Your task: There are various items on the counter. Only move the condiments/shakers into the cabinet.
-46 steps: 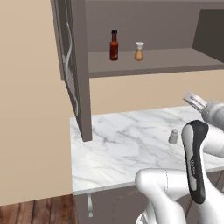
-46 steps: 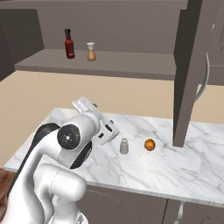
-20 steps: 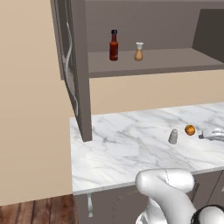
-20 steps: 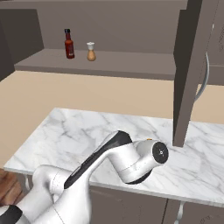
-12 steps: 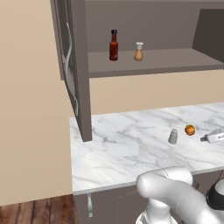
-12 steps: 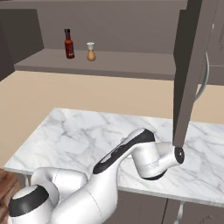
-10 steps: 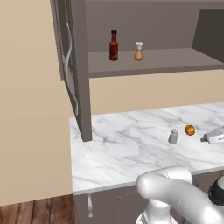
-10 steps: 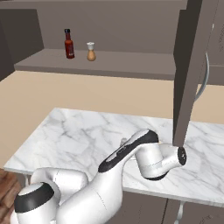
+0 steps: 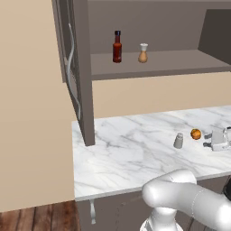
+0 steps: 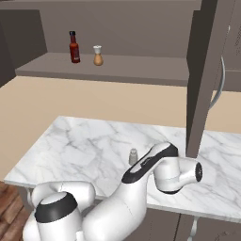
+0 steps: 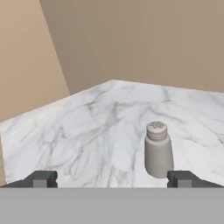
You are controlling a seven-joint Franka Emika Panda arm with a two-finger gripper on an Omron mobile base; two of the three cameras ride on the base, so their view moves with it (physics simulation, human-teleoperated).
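gripper lined up low on the last shaker

the gripper [image 11: 111, 179] sits low at the tabletop's [image 9: 131, 153] right end, jaws wide apart and empty; the grey shaker [image 11: 157, 149] stands upright just ahead, toward its right finger, so a small sideways shift should centre it. the orange fruit [image 9: 196, 134] lies just beside the shaker. farther up, the red bottle [image 9: 117, 46] and tan shaker [image 9: 143, 53] already stand on the cabinet shelf [image 9: 171, 63].

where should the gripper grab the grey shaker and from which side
Grip the grey shaker across its straight body, below the narrower perforated cap. It stands upright on the counter, apart from the orange fruit, so a level approach from the side suits it. The gripper is open and low at counter height, with the shaker off toward one finger; it probably needs centring before it closes.
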